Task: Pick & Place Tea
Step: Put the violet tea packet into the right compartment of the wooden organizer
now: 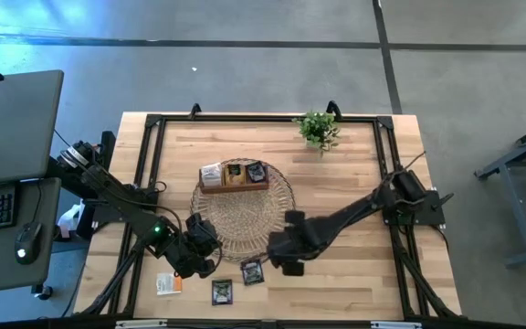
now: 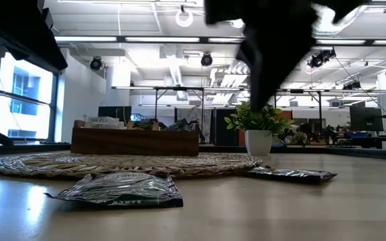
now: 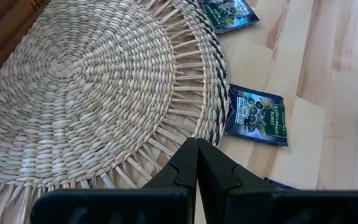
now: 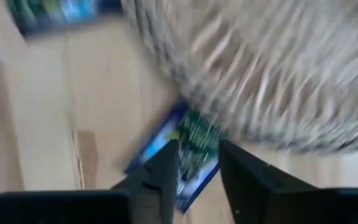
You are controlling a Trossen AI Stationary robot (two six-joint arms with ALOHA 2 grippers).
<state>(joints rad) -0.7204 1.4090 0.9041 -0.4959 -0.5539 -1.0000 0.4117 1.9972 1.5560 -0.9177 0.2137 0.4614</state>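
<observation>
Above the table's near edge, the right claw hovers with fingers spread over a dark tea packet lying flat just off the woven mat's rim, tilted corner-first toward the mat. Left of it, the left claw is pressed together, holding nothing. Another dark packet and an orange-and-white one lie nearer the edge.

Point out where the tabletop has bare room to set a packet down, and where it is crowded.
Bare wood lies between the potted plant and the right arm, and left of the wooden tray. Crowded: the front edge below the woven mat, where both grippers and three loose tea packets sit.
</observation>
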